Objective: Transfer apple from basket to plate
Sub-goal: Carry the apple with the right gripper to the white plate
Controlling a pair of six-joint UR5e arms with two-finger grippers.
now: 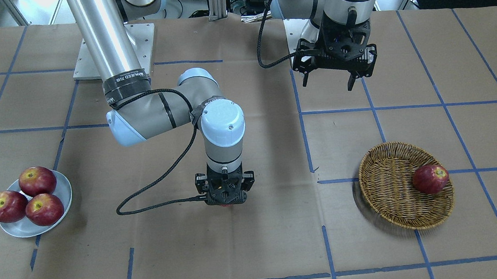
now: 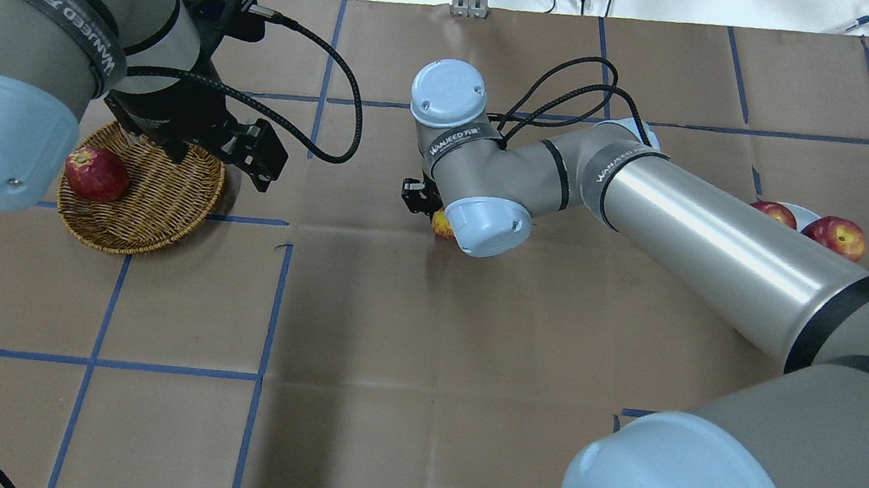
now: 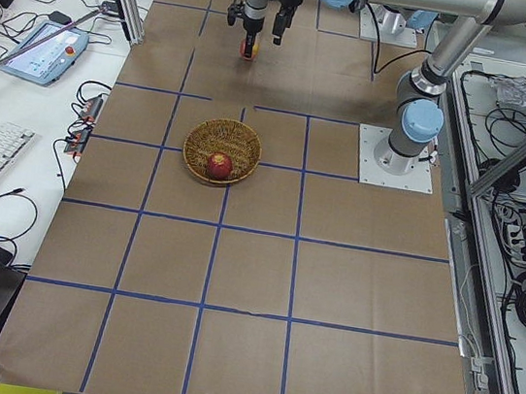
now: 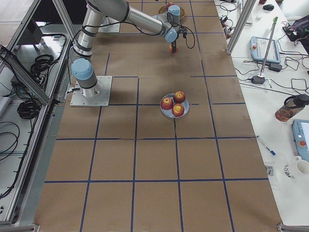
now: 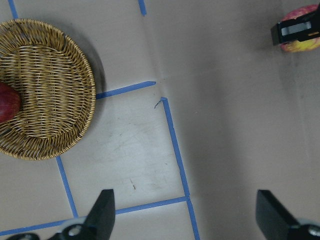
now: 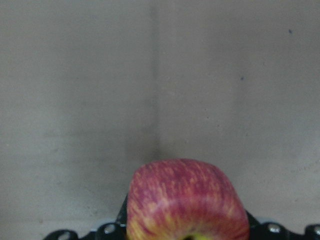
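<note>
In the front-facing view, the plate (image 1: pixel 18 228) is lying toward the left end of the table (image 1: pixel 257 254). It is carrying three dark apples (image 1: pixel 37 180) that are pressing against one another and crowding most of its surface.

At mid-table the right claw (image 1: pixel 225 200) is pointing straight down and pinching the apple (image 6: pixel 186 200), the streaky pinkish one. It is holding the apple low over the table, well apart from both plate and basket. Whether the fruit is touching the paper I cannot tell.

Further right, the basket (image 1: pixel 390 190) is holding a lone dark apple (image 1: pixel 430 179) against its right-hand rim. Behind it the left claw (image 1: pixel 328 85) is hanging spread and empty.

So the coming move is turning on one thing: the plate is lying off to the robot's right of the loaded claw, and the right arm is the nearer one. Being round, the fruit is offering no long axis to mind.

Counting: five apples, one plate, one basket, two claws.
</note>
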